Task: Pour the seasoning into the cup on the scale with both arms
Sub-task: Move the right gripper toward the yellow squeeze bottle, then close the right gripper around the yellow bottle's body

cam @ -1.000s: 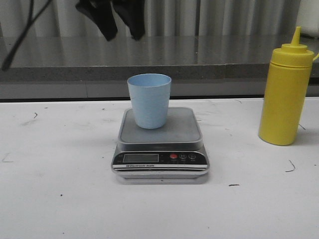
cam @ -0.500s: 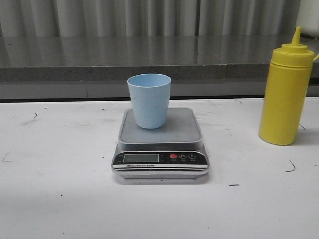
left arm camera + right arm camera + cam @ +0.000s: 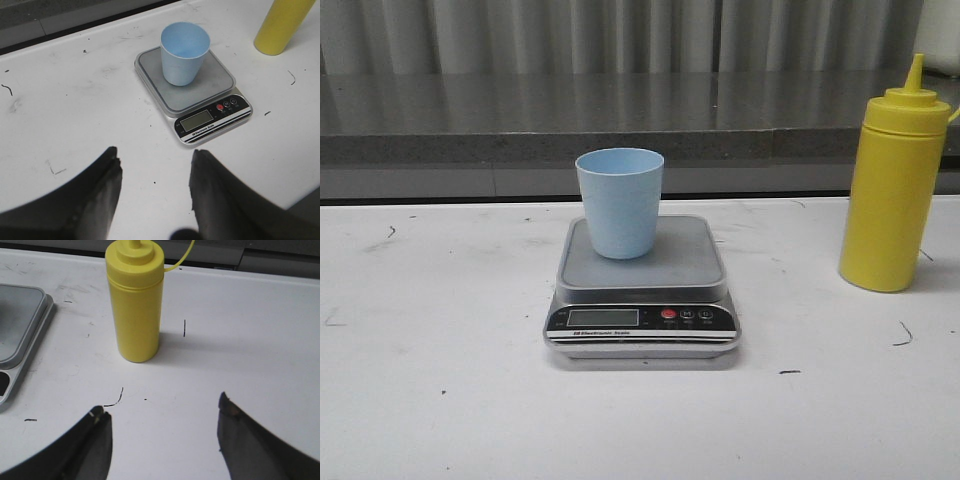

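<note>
While nothing is gripped yet, the small light blue tapered plastic cup [image 3: 619,201] is seen upright on the steel platform of the flat silver-grey digital scale [image 3: 642,290], ready for weighing. Ahead of the spread, empty right claw [image 3: 165,432], the tall yellow plastic squeeze bottle of seasoning [image 3: 135,300] is left capped on the white surface [image 3: 440,400]. The left claw [image 3: 155,192], likewise spread and empty, is held back from cup and scale, presumably to steady them.
</note>
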Available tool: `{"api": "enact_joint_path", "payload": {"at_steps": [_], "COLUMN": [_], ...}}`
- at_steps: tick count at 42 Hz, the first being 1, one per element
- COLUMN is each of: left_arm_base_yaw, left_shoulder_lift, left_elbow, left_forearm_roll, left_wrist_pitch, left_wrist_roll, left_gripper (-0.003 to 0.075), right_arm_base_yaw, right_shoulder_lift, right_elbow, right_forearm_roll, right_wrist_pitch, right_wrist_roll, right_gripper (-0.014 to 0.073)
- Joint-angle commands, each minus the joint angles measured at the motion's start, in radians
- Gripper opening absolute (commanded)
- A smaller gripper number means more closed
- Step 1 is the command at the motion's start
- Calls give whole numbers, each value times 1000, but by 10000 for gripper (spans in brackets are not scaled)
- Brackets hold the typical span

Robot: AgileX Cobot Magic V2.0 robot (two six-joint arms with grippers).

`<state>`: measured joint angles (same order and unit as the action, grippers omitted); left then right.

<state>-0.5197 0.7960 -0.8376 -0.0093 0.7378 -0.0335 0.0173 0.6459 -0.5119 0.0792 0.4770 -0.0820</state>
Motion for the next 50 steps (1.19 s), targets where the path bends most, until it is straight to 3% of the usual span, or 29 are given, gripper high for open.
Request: {"api": "enact_joint_path", "payload": {"at_steps": [1,11,17,28,37,45,50], "left_arm_base_yaw": [1,1,1,1,1,1,1], "left_shoulder_lift": [-10,-10,-10,-10,-10,-10,-10], "left_elbow": [-24,-24,-24,-24,-24,-24,-24], "left_forearm_roll": [-9,-9,-9,-9,-9,-9,-9], "left_wrist_pitch": [-82,-82,-82,-82,-82,-82,-82], "left_wrist_roll": [-1,-1,-1,-1,-1,-1,-1], "left_gripper": [313,313,313,313,313,313,313], "right_arm_base_yaw": [-4,-4,-2,45,99,99,99], "right_shoulder_lift": [6,6,16,142,338,518,639], "right_elbow": [-29,-29,-29,-29,-22,61,119], "right_forearm_roll": [2,14,14,19,26,37,36], "right_wrist_pitch": [-78,-60,-78,-177,-379,-705,-939], "right_wrist_roll": [-7,-7,-16,-17,-14,-2,70], "right_gripper": [479,491,614,605,605,605,605]}}
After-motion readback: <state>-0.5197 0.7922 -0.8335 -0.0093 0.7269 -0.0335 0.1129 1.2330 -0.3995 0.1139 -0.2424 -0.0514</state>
